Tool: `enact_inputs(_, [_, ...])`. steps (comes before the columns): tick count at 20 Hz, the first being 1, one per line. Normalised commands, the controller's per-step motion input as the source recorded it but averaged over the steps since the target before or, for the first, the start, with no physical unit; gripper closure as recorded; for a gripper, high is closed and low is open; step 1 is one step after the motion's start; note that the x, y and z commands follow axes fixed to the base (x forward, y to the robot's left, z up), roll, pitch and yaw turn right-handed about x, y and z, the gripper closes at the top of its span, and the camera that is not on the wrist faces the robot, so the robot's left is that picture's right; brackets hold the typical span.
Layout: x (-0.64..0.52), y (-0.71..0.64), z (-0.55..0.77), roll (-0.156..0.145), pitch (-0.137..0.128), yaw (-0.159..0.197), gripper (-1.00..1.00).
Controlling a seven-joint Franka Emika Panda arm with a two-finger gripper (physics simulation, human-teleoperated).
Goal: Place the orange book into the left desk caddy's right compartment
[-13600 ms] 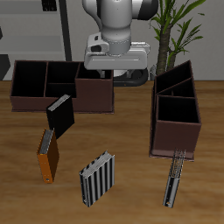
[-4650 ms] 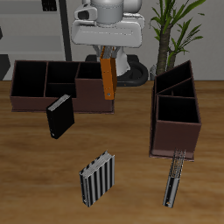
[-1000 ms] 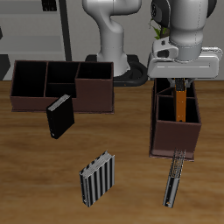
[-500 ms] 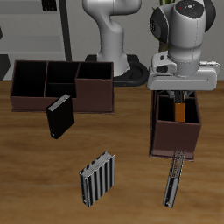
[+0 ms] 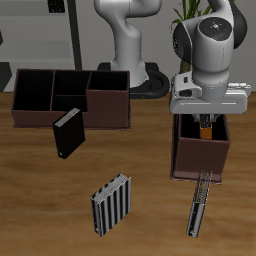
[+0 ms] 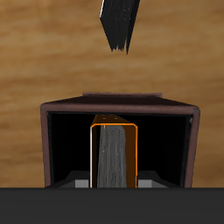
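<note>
The orange book (image 5: 205,128) hangs upright in my gripper (image 5: 206,121), its lower part down inside the left desk caddy (image 5: 200,167). It is in the right compartment (image 5: 189,137), the large one nearest the table's front edge. The gripper stands just above the caddy's rim and looks shut on the book's top; its fingers are mostly hidden by the hand. In the wrist view the book (image 6: 114,159) shows edge-on, orange-rimmed, between the compartment's dark walls (image 6: 118,108).
The other caddy (image 5: 70,95) stands broadside farther back, with the black book (image 5: 68,132) standing upright in front of it. The grey-striped ribbed book (image 5: 111,203) lies near the front edge. A dark slim object (image 5: 198,205) lies before the left caddy, also in the wrist view (image 6: 120,22). A plant (image 5: 190,30) stands behind.
The gripper has come down over the left caddy with the orange book, so the book now sits lower inside the right compartment than a second ago.
</note>
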Motion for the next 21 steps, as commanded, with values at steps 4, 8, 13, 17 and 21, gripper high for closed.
enact_inputs(4, [0.01,0.02,-0.15,0.056,0.046,0.01,1.0])
enact_inputs(8, [0.01,0.02,-0.26,0.071,0.108,-0.038,-1.0])
enact_inputs(13, [-0.1,-0.03,0.0,0.013,-0.01,0.014,-1.0])
enact_inputs(17, [-0.19,0.04,0.03,0.017,-0.028,0.046,-1.0])
enact_inputs(21, [-0.09,0.01,0.04,0.013,-0.002,0.006,-1.0])
